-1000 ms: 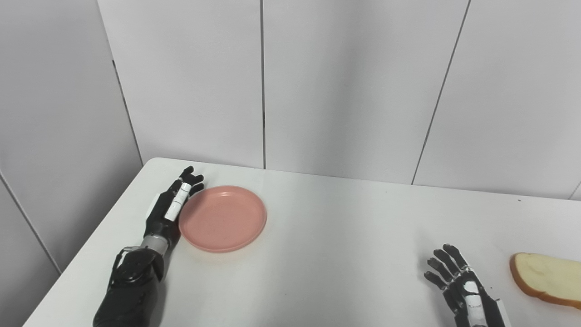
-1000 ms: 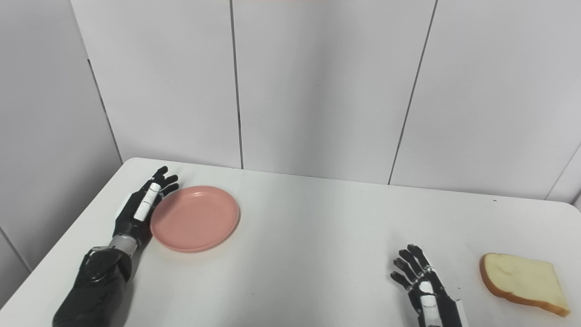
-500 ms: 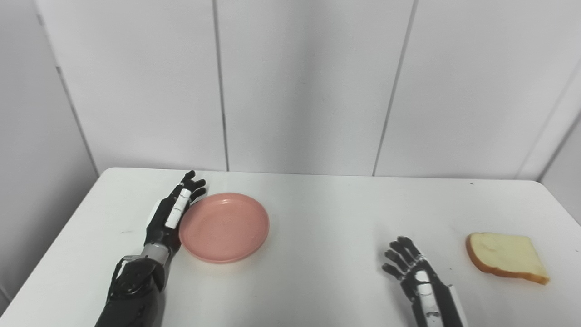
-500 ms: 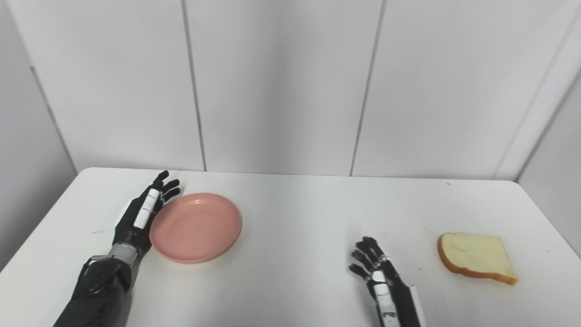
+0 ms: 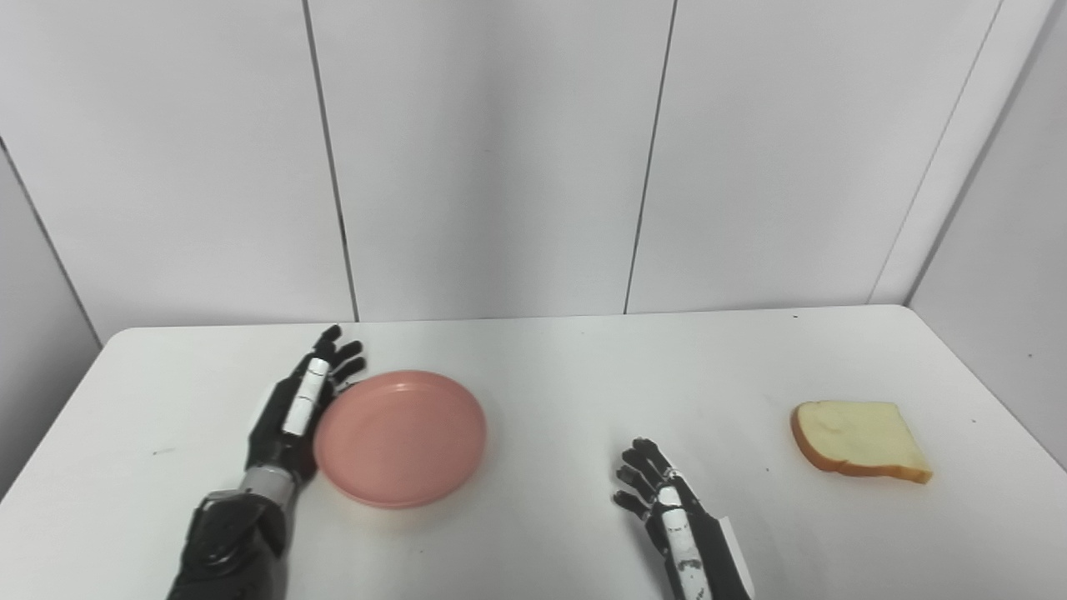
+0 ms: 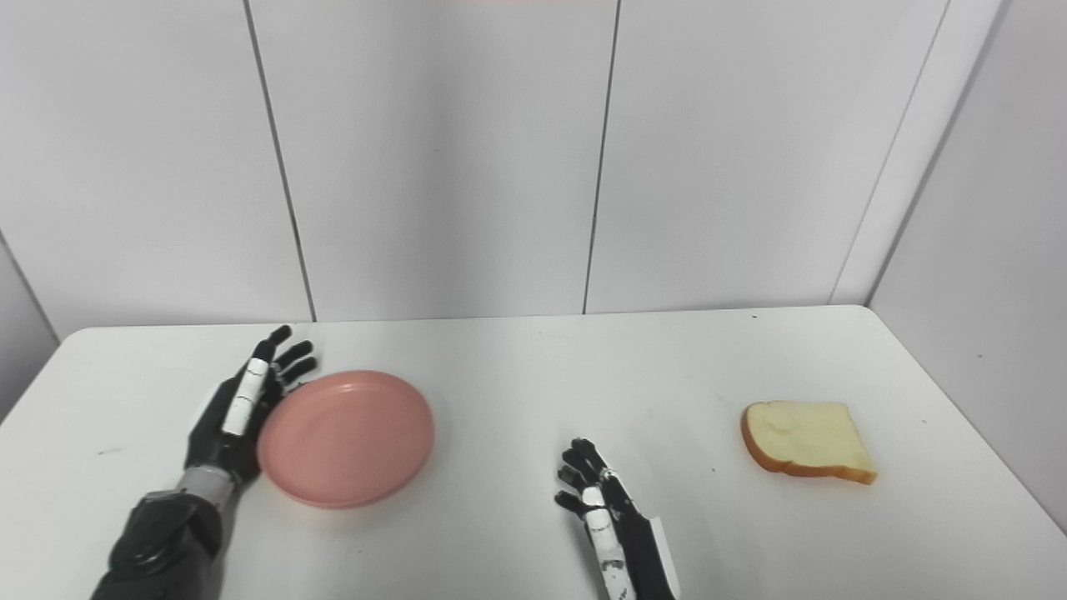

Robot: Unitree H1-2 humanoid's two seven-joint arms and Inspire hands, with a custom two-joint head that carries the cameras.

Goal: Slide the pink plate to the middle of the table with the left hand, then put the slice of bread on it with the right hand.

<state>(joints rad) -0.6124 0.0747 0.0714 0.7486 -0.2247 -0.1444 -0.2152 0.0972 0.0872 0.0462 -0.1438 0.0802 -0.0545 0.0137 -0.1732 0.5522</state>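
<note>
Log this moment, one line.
left hand: open, against plate edge | right hand: open, idle | bread: on table, untouched

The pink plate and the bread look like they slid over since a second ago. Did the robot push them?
Mostly the camera swung to the right, so the whole picture shifted. The left hand stays open against the pink plate's left edge; it did push the plate to the right. The slice of bread lies untouched on the table, and the right hand is still open, holding nothing.
</note>
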